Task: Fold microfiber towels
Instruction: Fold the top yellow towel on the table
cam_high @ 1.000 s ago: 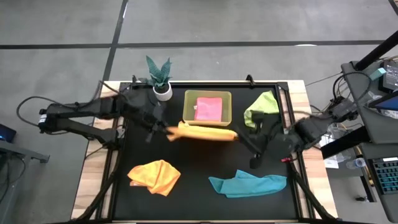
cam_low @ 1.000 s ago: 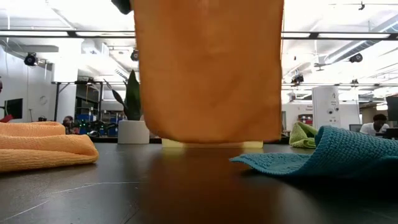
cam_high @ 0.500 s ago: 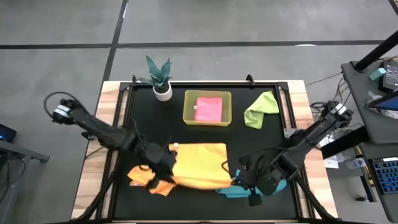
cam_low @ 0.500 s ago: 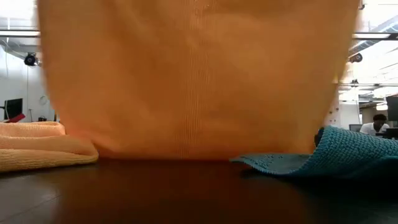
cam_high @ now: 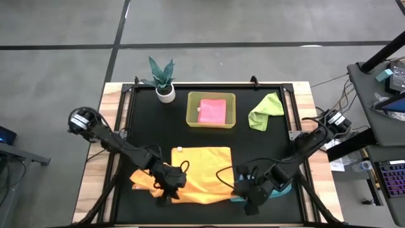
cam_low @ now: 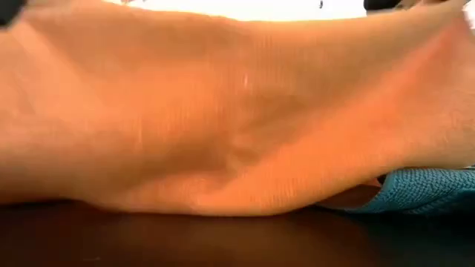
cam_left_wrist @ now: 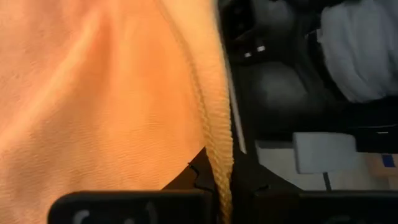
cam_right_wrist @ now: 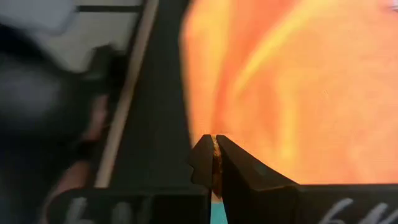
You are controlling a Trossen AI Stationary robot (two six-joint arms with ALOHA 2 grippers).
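Observation:
An orange-yellow microfiber towel (cam_high: 201, 172) is spread over the black mat's near middle and fills the low view (cam_low: 223, 119). My left gripper (cam_high: 169, 188) is shut on its near left corner and my right gripper (cam_high: 244, 191) on its near right corner. A second orange-yellow towel (cam_high: 140, 177) lies crumpled partly under the left side. A teal towel (cam_low: 423, 189) lies under my right arm. The lime green towel (cam_high: 266, 111) lies at the far right. The pink towel (cam_high: 212, 109) lies folded in the bin. My left gripper pinches the towel's hemmed edge (cam_left_wrist: 219, 144) at the near left corner between its two fingers, slanting down from the left. That corner is lifted; the towel's far part lies on the mat. My right gripper pinches the towel's near right corner (cam_right_wrist: 214, 144) between its two fingers, slanting down from the right. The corner is raised off the mat, and the cloth runs between the two holds with soft creases.
A translucent yellow-green bin (cam_high: 192, 120) stands at the far middle, a small potted plant (cam_high: 163, 79) at the far left. The mat's raised frame (cam_high: 121, 126) borders the work area. Bare mat lies between the spread towel and the bin.
Both grippers have come down and toward the table's near edge, still shut on the towel's corners. The towel, which hung below them near the bin, now lies spread out on the mat with its far edge down and its near edge held up.

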